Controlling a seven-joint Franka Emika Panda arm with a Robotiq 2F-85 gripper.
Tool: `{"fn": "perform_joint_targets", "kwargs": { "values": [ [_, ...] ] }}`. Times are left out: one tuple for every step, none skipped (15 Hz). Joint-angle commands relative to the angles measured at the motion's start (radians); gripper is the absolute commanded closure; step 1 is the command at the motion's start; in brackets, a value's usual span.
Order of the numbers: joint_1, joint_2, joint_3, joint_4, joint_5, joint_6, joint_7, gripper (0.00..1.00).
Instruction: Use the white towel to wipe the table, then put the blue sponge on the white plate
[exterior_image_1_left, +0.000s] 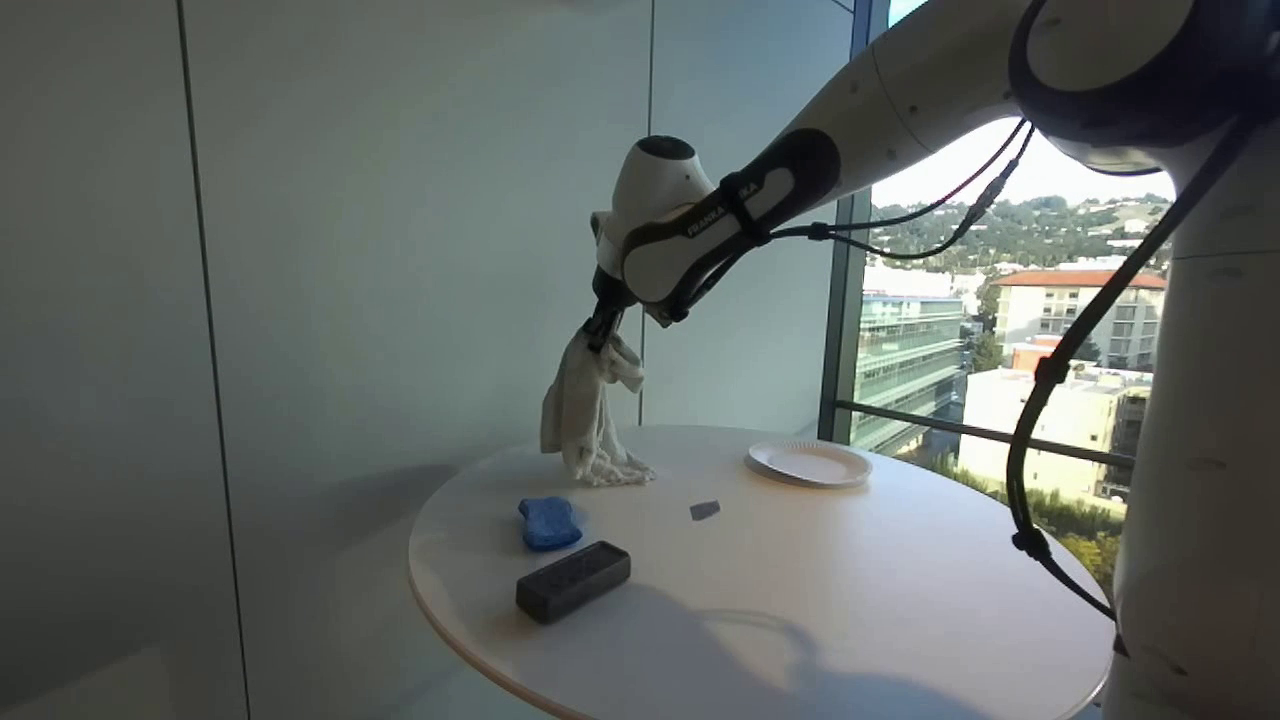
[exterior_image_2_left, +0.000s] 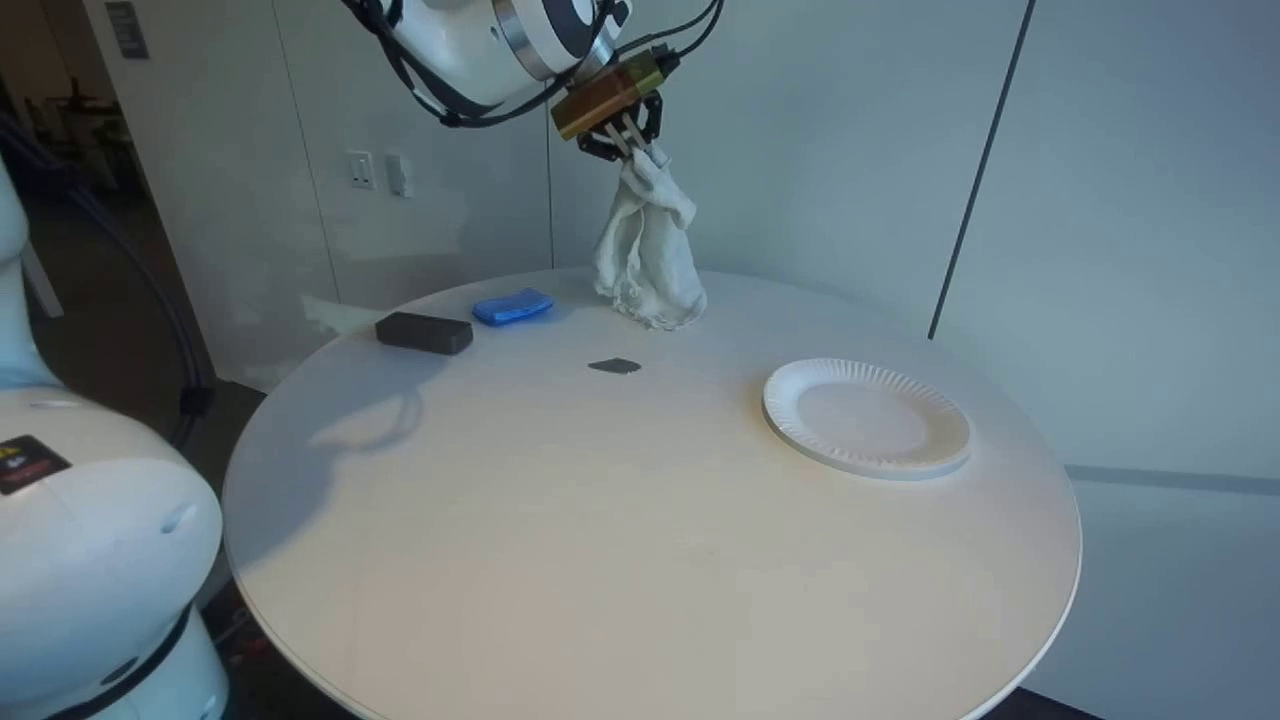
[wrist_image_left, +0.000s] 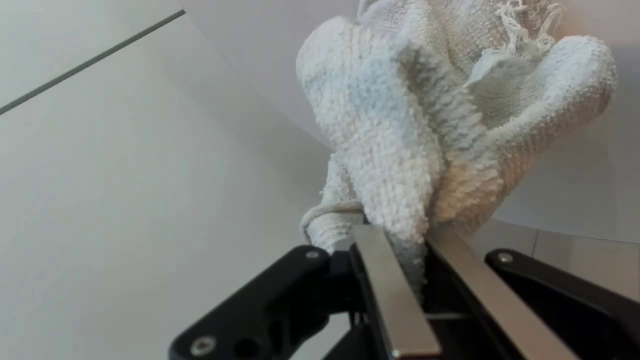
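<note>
My gripper (exterior_image_1_left: 601, 333) is shut on the white towel (exterior_image_1_left: 583, 410) and holds its bunched top above the table (exterior_image_1_left: 800, 580). The towel also hangs from the gripper (exterior_image_2_left: 632, 142) in an exterior view (exterior_image_2_left: 650, 245). Its fringed lower end is at or just above the tabletop; I cannot tell if it touches. In the wrist view the towel (wrist_image_left: 380, 130) is pinched between the fingers (wrist_image_left: 400, 232). The blue sponge (exterior_image_1_left: 549, 524) lies on the table near the towel, also seen in an exterior view (exterior_image_2_left: 512, 307). The white plate (exterior_image_1_left: 810, 463) lies apart, with nothing on it (exterior_image_2_left: 860, 418).
A dark grey block-like object (exterior_image_1_left: 573, 582) lies beside the sponge, also visible in an exterior view (exterior_image_2_left: 424, 332). A small flat grey piece (exterior_image_1_left: 705, 510) lies on the table between towel and plate (exterior_image_2_left: 614, 366). A wall (exterior_image_1_left: 420, 250) stands close behind the round table.
</note>
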Motion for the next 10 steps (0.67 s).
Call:
{"fn": "perform_joint_targets", "kwargs": {
  "values": [
    [0.004, 0.139, 0.017, 0.093, 0.173, 0.002, -0.135, 0.9],
    [0.0, 0.163, 0.019, 0.108, 0.193, -0.014, -0.148, 0.62],
    [-0.005, 0.182, 0.021, 0.12, 0.211, -0.022, -0.164, 0.61],
    [-0.009, 0.198, 0.018, 0.132, 0.214, -0.034, -0.169, 0.56],
    [-0.01, 0.201, 0.015, 0.141, 0.212, -0.044, -0.17, 0.48],
    [-0.012, 0.203, 0.014, 0.145, 0.209, -0.054, -0.17, 0.41],
    [-0.013, 0.191, 0.012, 0.145, 0.203, -0.068, -0.169, 0.32],
    [-0.016, 0.166, 0.011, 0.139, 0.206, -0.099, -0.166, 0.25],
    [-0.023, 0.141, 0.018, 0.129, 0.227, -0.122, -0.184, 0.18],
    [-0.029, 0.095, 0.021, 0.106, 0.247, -0.161, -0.195, 0.1]
  ]
}}
